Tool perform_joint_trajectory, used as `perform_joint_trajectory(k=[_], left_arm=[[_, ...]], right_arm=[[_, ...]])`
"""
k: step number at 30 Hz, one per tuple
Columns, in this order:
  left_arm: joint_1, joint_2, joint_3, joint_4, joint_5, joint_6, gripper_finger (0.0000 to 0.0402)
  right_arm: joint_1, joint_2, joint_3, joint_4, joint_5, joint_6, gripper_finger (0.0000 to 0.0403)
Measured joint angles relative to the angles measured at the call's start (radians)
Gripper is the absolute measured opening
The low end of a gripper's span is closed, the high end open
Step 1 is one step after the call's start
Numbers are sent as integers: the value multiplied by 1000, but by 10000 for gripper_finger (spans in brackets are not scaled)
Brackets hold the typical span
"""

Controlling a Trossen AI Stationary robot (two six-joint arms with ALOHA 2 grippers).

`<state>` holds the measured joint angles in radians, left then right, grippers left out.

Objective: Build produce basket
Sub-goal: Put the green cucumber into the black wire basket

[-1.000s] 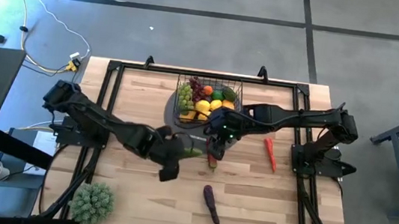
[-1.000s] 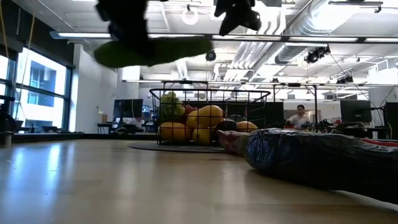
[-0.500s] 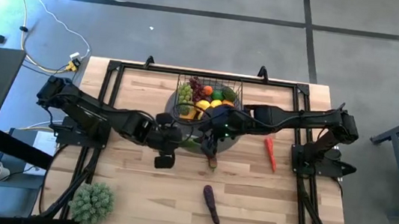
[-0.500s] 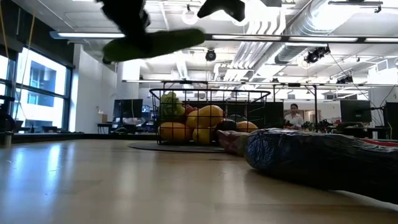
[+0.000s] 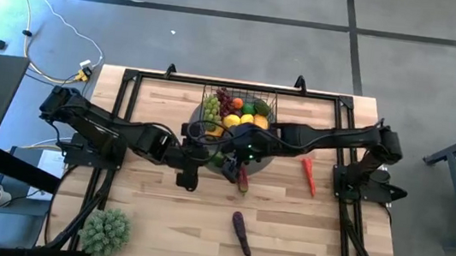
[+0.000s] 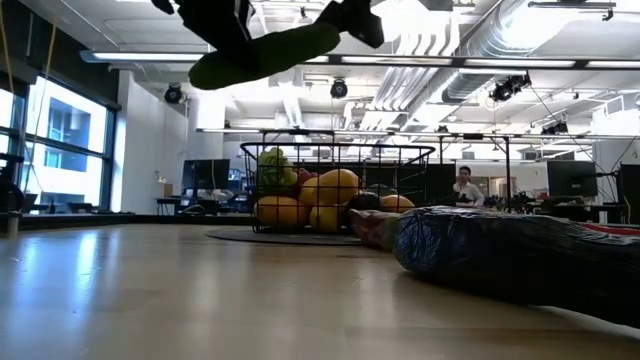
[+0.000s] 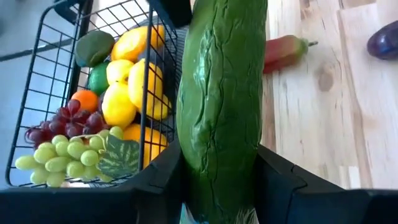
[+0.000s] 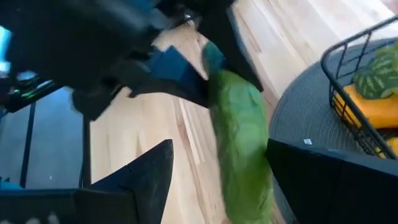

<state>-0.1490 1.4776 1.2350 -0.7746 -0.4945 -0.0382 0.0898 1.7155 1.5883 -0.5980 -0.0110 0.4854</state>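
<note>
A green cucumber (image 7: 224, 81) hangs in the air in front of the black wire basket (image 5: 275, 107), and my left gripper (image 7: 221, 171) is shut on its near end. The basket holds lemons, orange fruits, grapes and green fruits and stands on a grey round disc (image 5: 194, 130). My right gripper (image 8: 217, 152) is open, its fingers on either side of the cucumber's free end (image 8: 242, 155); whether they touch it I cannot tell. In the low view the cucumber (image 6: 265, 55) slants high above the table. My left gripper pinches the cucumber's end (image 7: 214, 180) between its two fingers, one on each side. The cucumber runs on past the fingers in line with them, toward the table's right. It is lifted clear of the table and tilted, free end higher.
A red chili (image 5: 309, 174) lies right of the basket, a purple eggplant (image 5: 242, 235) toward the near edge, and a red-and-green piece (image 5: 242, 180) just under the grippers. A spiky green ball (image 5: 104, 231) sits at the near left corner. Bare wood lies between.
My left gripper has carried the cucumber up and toward the basket, rolling its wrist; the cucumber has tipped from level to slanting, its free end raised. My right gripper has come left to the cucumber's free end.
</note>
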Motion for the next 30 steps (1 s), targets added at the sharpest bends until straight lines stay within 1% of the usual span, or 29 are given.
perform_joint_trajectory(k=[4,11,17,23,26,30], left_arm=[[-1,1,1,47,-14,27,127],[0,1,2,77,-35,90,127],[0,1,2,76,-37,129,127],[0,1,2,76,-42,167,127],[0,1,2,77,-42,173,127],[0,1,1,80,-58,173,136]], right_arm=[[-2,29,2,-6,0,16,243],[-15,56,0,-9,-4,65,243],[-18,49,0,-2,-3,79,243],[-25,42,0,-4,-26,121,243],[-37,42,0,-3,-35,143,225],[-50,43,0,-1,-58,170,166]])
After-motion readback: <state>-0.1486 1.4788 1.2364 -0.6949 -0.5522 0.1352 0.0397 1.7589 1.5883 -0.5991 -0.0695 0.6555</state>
